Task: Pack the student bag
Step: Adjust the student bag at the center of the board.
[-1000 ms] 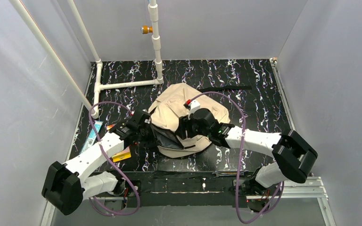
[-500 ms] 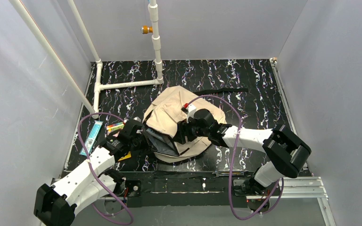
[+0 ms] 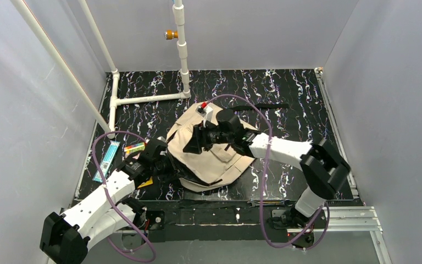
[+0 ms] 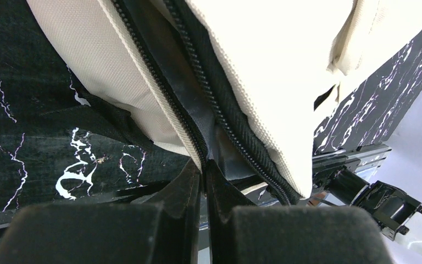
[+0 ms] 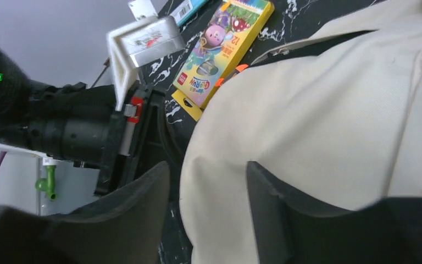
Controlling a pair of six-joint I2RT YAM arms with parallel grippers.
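The student bag point(image 3: 220, 157) is a beige fabric backpack lying flat mid-table. Its black zip point(image 4: 198, 82) runs open along its left edge. My left gripper point(image 3: 167, 165) is at that edge, shut on the bag's zip edge point(image 4: 202, 164), with both fingers pressed together on it. My right gripper point(image 3: 191, 144) hovers over the bag's upper left part. It is open, with a fold of beige fabric point(image 5: 335, 121) showing between its fingers point(image 5: 143, 203). A colourful crayon box point(image 5: 225, 49) lies on the table beside the bag, left of it in the top view point(image 3: 134, 147).
A blue flat packet point(image 3: 107, 158) and a yellow item point(image 3: 145, 181) lie left of the bag near the left arm. A white pipe frame point(image 3: 143, 99) stands at the far left. A black strap point(image 3: 264, 105) trails behind the bag.
My right gripper has moved from beside the bag's dark opening up and slightly left over its top. My left arm pulled back, the bag shifted slightly left, and the opening shows less.
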